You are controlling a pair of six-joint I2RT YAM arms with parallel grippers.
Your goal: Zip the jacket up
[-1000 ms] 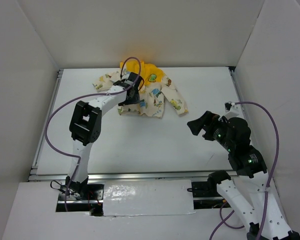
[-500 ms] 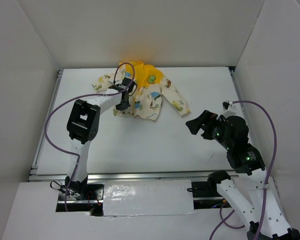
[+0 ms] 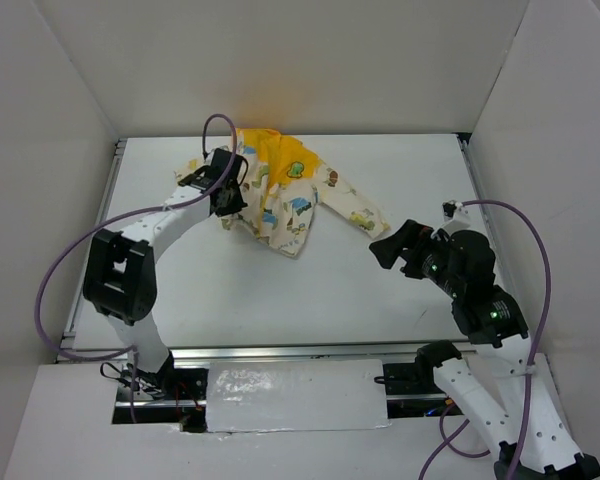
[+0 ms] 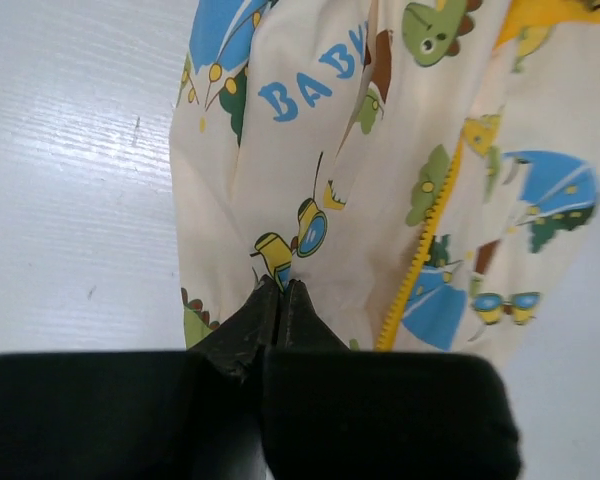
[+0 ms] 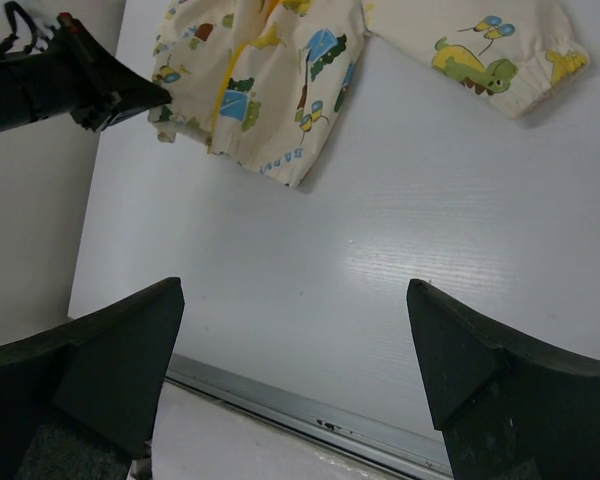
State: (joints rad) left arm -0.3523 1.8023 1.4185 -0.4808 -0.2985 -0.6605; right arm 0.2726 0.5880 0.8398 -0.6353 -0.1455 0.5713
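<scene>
The jacket (image 3: pixel 292 197) lies at the back of the table, cream with cartoon prints, its yellow-orange hood (image 3: pixel 270 150) toward the back wall. In the left wrist view the jacket (image 4: pixel 310 130) fills the middle of the frame, with a line of yellow zipper teeth (image 4: pixel 418 258) running down its front. My left gripper (image 4: pixel 283 287) is shut, pinching a fold of cloth at the jacket's lower left edge; from above the left gripper (image 3: pixel 226 203) sits on the garment's left side. My right gripper (image 3: pixel 388 244) hovers wide open to the right of the jacket's sleeve (image 3: pixel 360 212), holding nothing.
White walls box in the table on three sides. A metal rail (image 5: pixel 310 420) runs along the near table edge, below the open right gripper (image 5: pixel 292 300). The right wrist view shows the jacket (image 5: pixel 270 100) and the left gripper (image 5: pixel 130 95) at top left. Purple cables loop off both arms.
My left gripper moved left and closed on the jacket's lower edge, and the garment turned and shifted. The right arm barely moved and stayed open.
</scene>
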